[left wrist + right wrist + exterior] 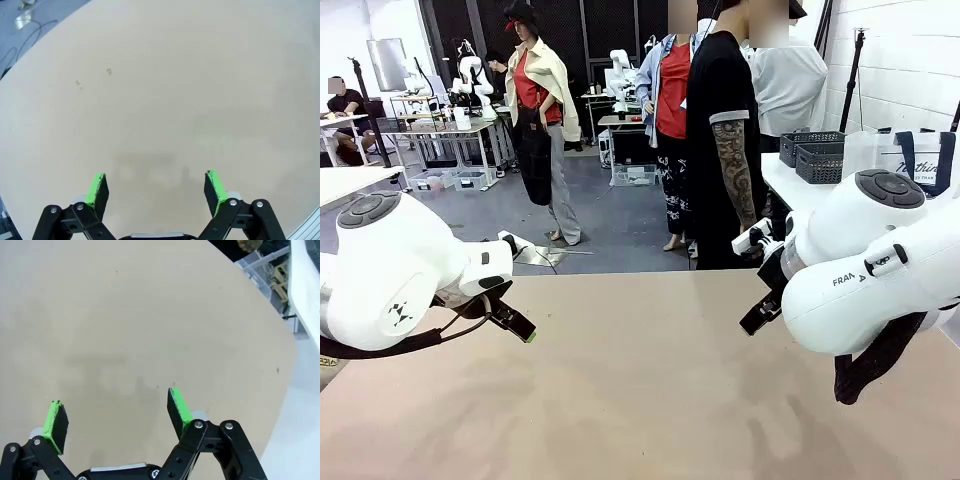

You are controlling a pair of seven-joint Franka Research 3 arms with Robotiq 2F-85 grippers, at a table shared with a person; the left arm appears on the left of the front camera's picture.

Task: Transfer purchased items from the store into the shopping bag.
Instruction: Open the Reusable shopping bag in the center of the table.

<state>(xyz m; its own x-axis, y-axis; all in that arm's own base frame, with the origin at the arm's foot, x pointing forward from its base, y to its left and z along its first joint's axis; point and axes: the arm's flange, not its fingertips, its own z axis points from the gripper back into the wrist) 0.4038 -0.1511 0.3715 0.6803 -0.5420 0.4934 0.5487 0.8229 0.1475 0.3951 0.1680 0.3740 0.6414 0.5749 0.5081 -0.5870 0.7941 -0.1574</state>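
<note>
I hold both arms low over the table [650, 400]; my left gripper [156, 184] and right gripper [114, 410] hang above it, jaws spread wide, empty.

Tan matte tabletop [640, 390] spans the foreground. Far edge is straight in the front view and curves in both wrist views. A few small pale specks [108, 71] sit near one edge, plus a tiny dark dot [278, 370]. Faint soft shadows [150, 165] lie mid-surface. Behind at right, a white side table [778, 185] carries two dark grey lattice baskets [817, 155]. The shopping bag [910, 165] is just beside them, base hidden.
</note>
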